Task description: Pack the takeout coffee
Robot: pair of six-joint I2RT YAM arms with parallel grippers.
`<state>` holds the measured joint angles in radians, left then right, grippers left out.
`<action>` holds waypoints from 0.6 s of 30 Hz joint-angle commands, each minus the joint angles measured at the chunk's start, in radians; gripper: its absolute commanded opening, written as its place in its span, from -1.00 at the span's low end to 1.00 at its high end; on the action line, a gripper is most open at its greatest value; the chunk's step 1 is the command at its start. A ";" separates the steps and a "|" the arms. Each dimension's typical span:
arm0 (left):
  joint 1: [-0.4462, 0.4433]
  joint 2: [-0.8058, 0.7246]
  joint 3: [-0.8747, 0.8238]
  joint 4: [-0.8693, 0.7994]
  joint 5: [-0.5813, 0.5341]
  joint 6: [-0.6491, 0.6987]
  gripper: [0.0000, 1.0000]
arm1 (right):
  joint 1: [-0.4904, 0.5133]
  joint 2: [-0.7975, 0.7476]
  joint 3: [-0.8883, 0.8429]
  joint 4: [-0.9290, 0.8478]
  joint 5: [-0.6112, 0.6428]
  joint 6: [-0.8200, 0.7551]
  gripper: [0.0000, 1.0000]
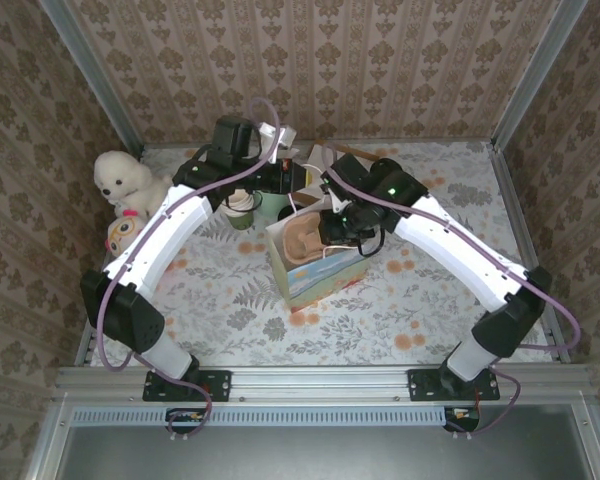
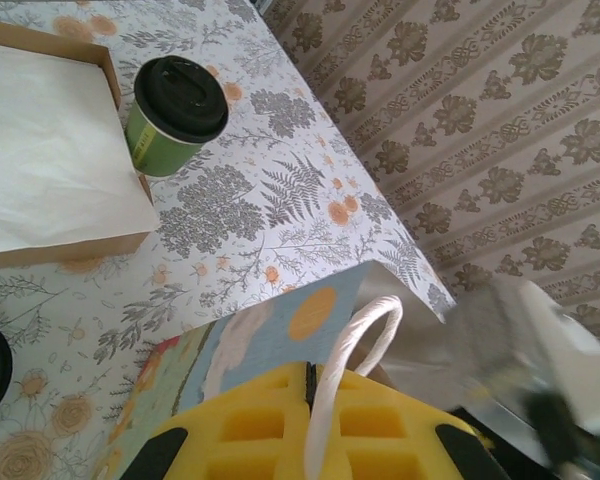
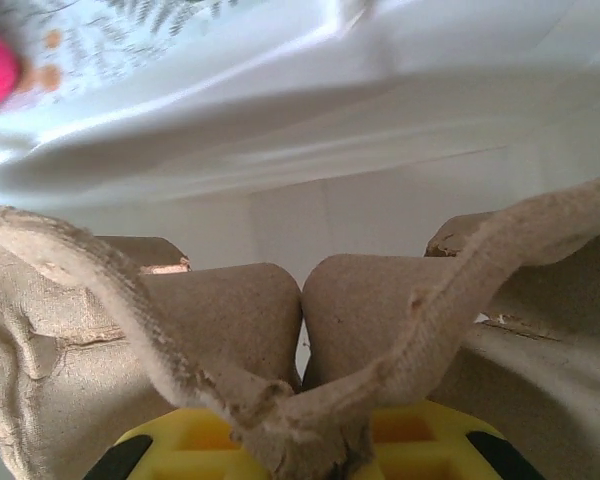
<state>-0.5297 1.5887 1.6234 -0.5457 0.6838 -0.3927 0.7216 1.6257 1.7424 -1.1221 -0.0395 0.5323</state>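
Cardboard tray (image 3: pixel 220 320), pinched in the right gripper (image 3: pixel 308 438), is inside the bag (image 2: pixel 260 340); left gripper (image 2: pixel 308 400) clamps its rope handle (image 2: pixel 365 330), coffee cup (image 2: pixel 175 115) beyond.

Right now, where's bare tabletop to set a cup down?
Bare tablecloth: the near strip in front of the bag, and the back-right corner beyond the right arm. Crowded: back centre, with cups and both arms meeting over the bag; plush toys at back left.
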 commanded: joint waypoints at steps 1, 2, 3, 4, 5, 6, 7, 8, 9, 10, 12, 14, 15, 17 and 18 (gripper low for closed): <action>-0.003 -0.013 0.016 0.004 0.050 0.020 -1.00 | 0.010 0.048 0.056 -0.043 0.126 0.041 -0.67; -0.003 -0.018 0.011 0.008 0.045 0.020 -0.98 | 0.014 0.055 0.066 -0.040 0.136 0.036 -0.67; -0.001 -0.018 0.009 0.010 0.038 0.019 -0.98 | 0.025 0.059 0.071 -0.028 0.137 0.010 -0.66; 0.000 -0.016 0.009 0.008 0.028 0.016 -0.98 | 0.037 0.055 0.068 -0.011 0.136 -0.024 -0.65; 0.003 -0.015 0.011 0.010 0.018 0.008 -0.98 | 0.049 0.049 0.055 0.014 0.139 -0.062 -0.65; 0.006 -0.012 0.010 0.013 0.007 -0.001 -0.98 | 0.055 0.041 0.037 0.040 0.133 -0.091 -0.65; 0.010 -0.012 0.012 0.015 -0.005 -0.011 -0.98 | 0.055 0.033 0.016 0.061 0.109 -0.122 -0.66; 0.013 -0.011 0.016 0.011 -0.019 -0.021 -0.98 | 0.054 0.032 0.010 0.068 0.096 -0.149 -0.66; 0.014 -0.014 0.017 0.009 -0.030 -0.025 -0.98 | 0.054 0.038 0.015 0.058 0.088 -0.170 -0.66; 0.014 -0.021 0.014 0.009 -0.052 -0.035 -0.98 | 0.055 0.048 0.028 0.037 0.082 -0.183 -0.67; 0.017 -0.040 0.000 0.015 -0.125 -0.052 -0.98 | 0.055 0.061 0.054 -0.021 0.070 -0.195 -0.66; 0.023 -0.068 -0.028 0.054 -0.175 -0.080 -0.97 | 0.055 0.050 0.030 -0.036 0.042 -0.188 -0.66; 0.026 -0.076 -0.039 0.078 -0.178 -0.092 -0.97 | 0.055 0.049 0.018 -0.041 0.027 -0.187 -0.66; 0.030 -0.087 -0.058 0.130 -0.164 -0.115 -0.98 | 0.055 0.058 0.011 -0.072 -0.010 -0.180 -0.66; 0.030 -0.091 -0.068 0.158 -0.148 -0.123 -0.98 | 0.056 0.068 0.015 -0.096 -0.031 -0.179 -0.66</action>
<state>-0.5087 1.5455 1.5761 -0.4927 0.5545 -0.4629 0.7769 1.6772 1.7695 -1.1313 -0.0010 0.3714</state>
